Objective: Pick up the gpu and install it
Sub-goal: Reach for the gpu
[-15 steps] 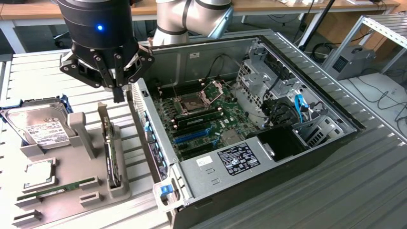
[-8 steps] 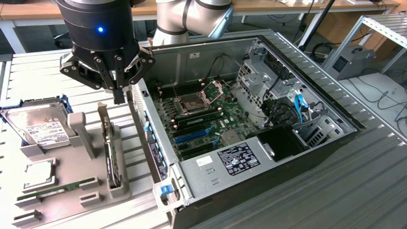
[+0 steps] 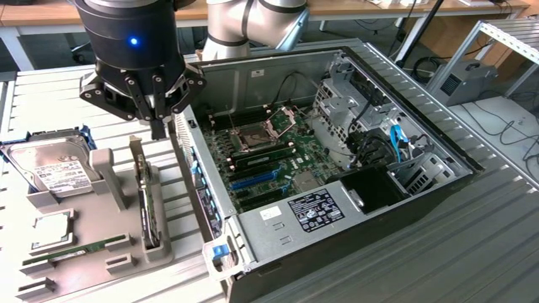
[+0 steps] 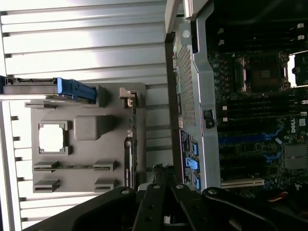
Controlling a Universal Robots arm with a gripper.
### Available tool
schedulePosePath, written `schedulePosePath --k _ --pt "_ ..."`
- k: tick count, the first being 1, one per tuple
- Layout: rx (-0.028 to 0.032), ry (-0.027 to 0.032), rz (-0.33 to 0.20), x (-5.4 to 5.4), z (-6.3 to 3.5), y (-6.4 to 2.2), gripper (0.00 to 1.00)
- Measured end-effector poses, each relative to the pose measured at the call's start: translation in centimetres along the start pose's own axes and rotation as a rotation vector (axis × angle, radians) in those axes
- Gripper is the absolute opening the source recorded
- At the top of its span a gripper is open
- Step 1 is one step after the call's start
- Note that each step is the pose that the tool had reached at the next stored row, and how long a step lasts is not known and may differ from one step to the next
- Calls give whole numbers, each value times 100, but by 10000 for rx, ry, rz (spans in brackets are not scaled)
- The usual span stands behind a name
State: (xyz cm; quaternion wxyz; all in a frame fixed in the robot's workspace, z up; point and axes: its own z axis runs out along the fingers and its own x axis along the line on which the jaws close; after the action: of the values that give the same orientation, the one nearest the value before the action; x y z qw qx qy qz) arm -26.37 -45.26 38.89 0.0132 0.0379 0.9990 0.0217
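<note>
We see the end effector (image 3: pixel 158 130) (image 4: pixel 162 174) hanging with its two dark fingers pressed together and nothing gripped between them. Just beneath its tips is the gpu (image 3: pixel 149 211) (image 4: pixel 130 144). The card stands on its long edge in a slot of the grey holder (image 3: pixel 108 173) (image 4: pixel 94 127), uninstalled, with its silver end bracket (image 3: pixel 136 154) rising nearest the fingers. We cannot tell whether the tips touch the card. In the exterior view they seem to stop a little above it, close beside the bracket.

Right next to the end effector on its other side runs the near wall of the open computer case (image 3: pixel 244 76) (image 4: pixel 190 96), which lies on its side. Past that wall, inside the case, we see the green motherboard (image 3: pixel 286 148) (image 4: pixel 250 139) with its uncovered processor socket (image 3: pixel 252 137) (image 4: pixel 263 72). Nearer the exterior camera, along the case's side, is the labelled power supply (image 3: pixel 312 211).

On the side of the gpu away from the end effector, the holder carries more parts. A square processor chip (image 3: pixel 52 230) (image 4: pixel 52 138) sits in a recess, and a thin RAM stick (image 3: pixel 74 250) (image 4: pixel 72 167) lies across low supports beside it. A silver hard drive (image 3: pixel 55 170) (image 4: pixel 29 83) with a white label stands upright in a blue frame at the holder's edge.

Holder and case both rest on the pale slatted surface (image 3: pixel 42 95) (image 4: pixel 86 43). Behind the end effector the grey arm (image 3: pixel 252 25) curves up beyond the case.
</note>
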Motion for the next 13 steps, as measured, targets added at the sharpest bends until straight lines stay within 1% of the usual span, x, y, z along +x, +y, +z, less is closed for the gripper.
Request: schedulePosePath --k 13 --pt "0 0 0 -4 1 -52 11"
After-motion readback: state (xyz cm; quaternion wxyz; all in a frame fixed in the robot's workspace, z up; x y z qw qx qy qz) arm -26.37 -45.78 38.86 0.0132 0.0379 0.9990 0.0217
